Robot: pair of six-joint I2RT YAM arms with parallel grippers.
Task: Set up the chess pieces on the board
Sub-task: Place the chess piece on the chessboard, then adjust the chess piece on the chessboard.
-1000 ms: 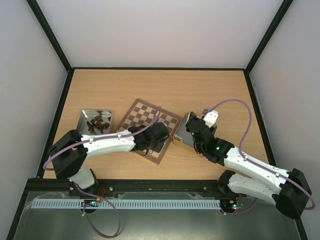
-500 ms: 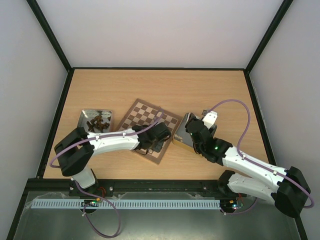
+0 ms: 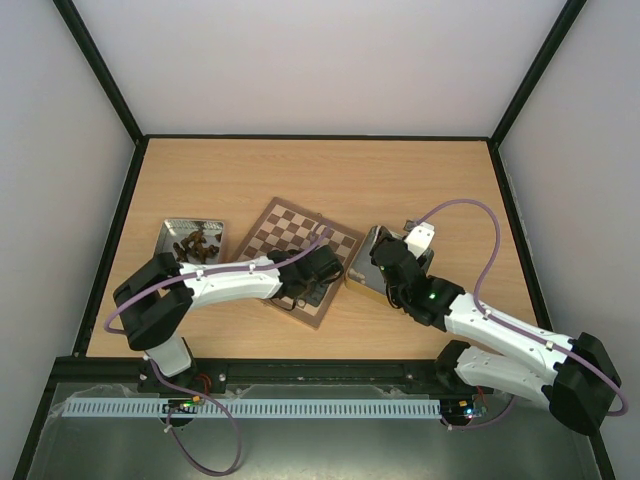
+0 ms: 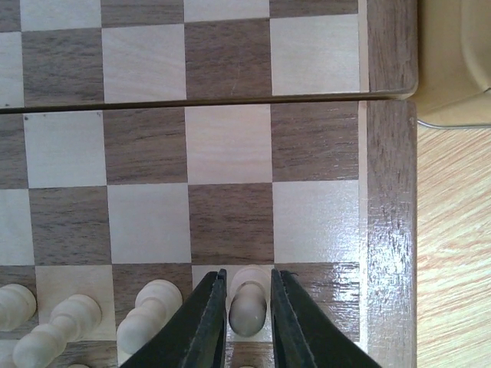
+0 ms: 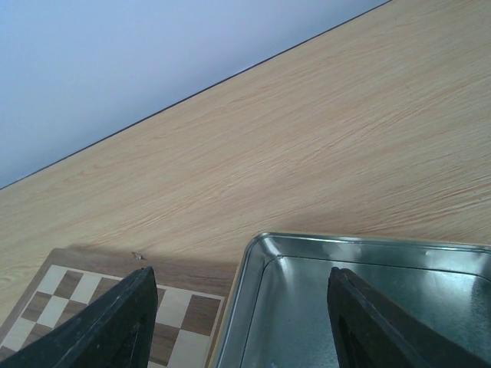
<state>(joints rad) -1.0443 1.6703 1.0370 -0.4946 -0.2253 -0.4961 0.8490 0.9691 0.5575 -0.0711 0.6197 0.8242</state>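
Left of the board (image 3: 290, 235), a silver tray (image 3: 166, 238) is sitting on the tabletop (image 3: 330, 170) and holding the dark pieces (image 3: 196, 245), presumably set aside until their turn. Over the board's near right corner, the left hand (image 4: 248, 274) is pointing straight down with its fingers nearly closed. One finger is standing on each side of a pale pawn (image 4: 248, 310), which is resting upright on a light square one in from the board's right rim. That narrow straddle suits the tight row, since other pale pieces (image 4: 149, 307) are lining up just beside the pawn. I cannot tell whether the fingers are pinching the pawn or standing just free of it. Right of the board, close against its corner, the gold tin (image 3: 362, 268) is lying under the right hand (image 5: 240, 291). That hand is hovering wide open and holding nothing, probably just parked and waiting.
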